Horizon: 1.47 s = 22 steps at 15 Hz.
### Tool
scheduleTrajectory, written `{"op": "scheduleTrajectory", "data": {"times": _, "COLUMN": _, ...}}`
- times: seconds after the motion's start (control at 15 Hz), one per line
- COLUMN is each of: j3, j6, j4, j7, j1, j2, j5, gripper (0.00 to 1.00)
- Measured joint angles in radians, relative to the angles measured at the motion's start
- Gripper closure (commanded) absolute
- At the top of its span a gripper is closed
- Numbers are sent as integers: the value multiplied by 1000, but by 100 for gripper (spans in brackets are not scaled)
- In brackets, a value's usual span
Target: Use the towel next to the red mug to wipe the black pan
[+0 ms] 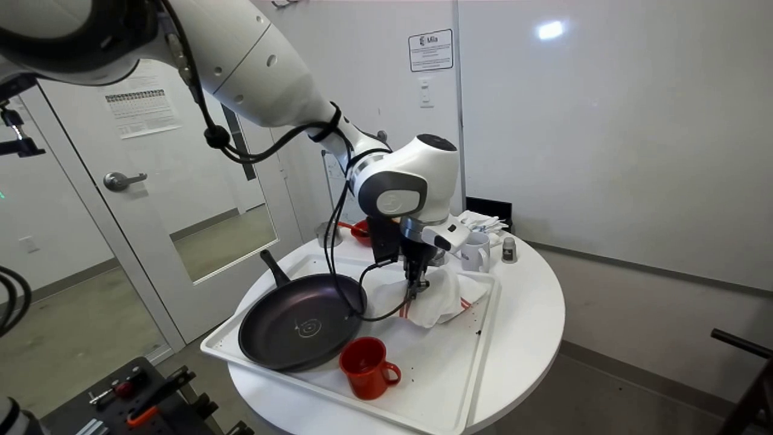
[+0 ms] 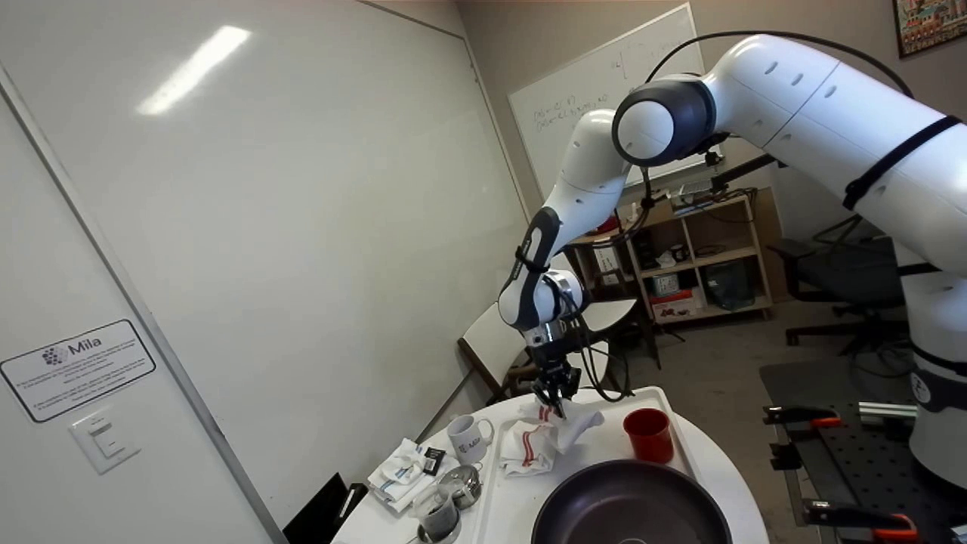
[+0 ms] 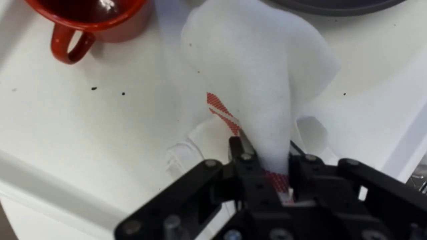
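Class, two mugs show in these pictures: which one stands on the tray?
The red mug, near the black pan on the tray. Its colour and place set it apart: the white mug stands outside the tray, on the round table.

White door (image 1: 139,223), metal handle (image 1: 122,181). Light (image 2: 195,69) glares off the white wall (image 2: 325,227) in both exterior views. Wooden shelf (image 2: 696,266) and dark office chair (image 2: 842,278) stand on grayish floor (image 2: 714,355).
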Motion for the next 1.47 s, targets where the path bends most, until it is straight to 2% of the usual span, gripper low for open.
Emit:
{"op": "scheduleTrajectory", "data": {"times": 0.33, "j3": -24, "j6": -1, "j4": 15, "j7": 155, "j1": -3, "j2": 21, "j5": 83, "gripper": 96}}
{"op": "scheduleTrajectory", "data": {"times": 0.87, "j3": -68, "j6": 5, "j4": -4, "j7": 358, "j1": -2, "j2": 16, "j5": 150, "gripper": 96}}
{"op": "scheduleTrajectory", "data": {"times": 1.47, "j3": -89, "j6": 20, "j4": -101, "j7": 413, "j1": -2, "j2": 18, "j5": 189, "gripper": 96}}
